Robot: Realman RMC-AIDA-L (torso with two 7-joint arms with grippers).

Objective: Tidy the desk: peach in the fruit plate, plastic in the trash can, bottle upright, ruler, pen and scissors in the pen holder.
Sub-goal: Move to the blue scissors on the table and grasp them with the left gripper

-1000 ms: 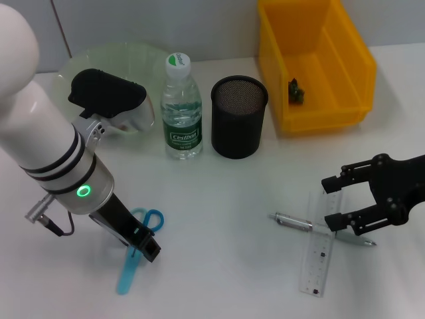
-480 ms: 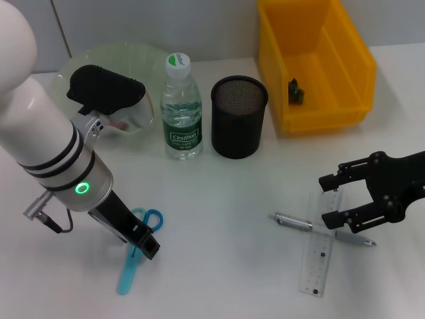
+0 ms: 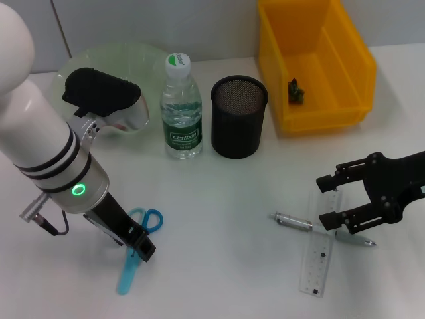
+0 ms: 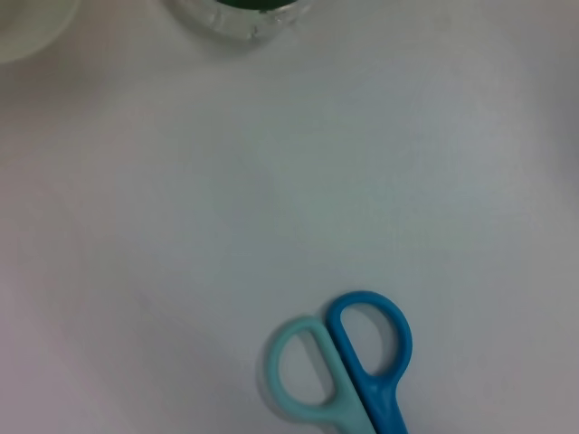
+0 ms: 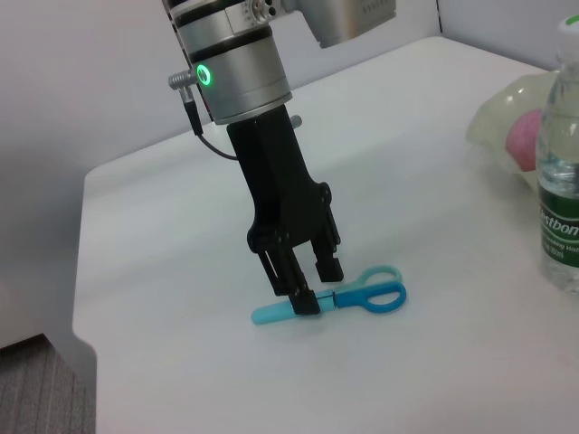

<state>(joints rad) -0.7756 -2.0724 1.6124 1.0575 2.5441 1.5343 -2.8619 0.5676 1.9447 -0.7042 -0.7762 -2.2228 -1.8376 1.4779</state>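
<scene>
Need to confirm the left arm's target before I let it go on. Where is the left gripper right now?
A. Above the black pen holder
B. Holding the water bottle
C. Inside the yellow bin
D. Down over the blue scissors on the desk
D. In the head and right wrist views the left gripper is down at the scissors, its fingers straddling them just behind the handles, far from the pen holder, bin and bottle.

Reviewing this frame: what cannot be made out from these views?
- Head view: the left arm covers part of the fruit plate, so the peach is hidden there.
- Head view: the item in the yellow bin is too small to identify.
- Left wrist view: the scissors blades are cut off by the edge, and the bottle shows only its base.
- Right wrist view: whether the left gripper touches the scissors.
</scene>
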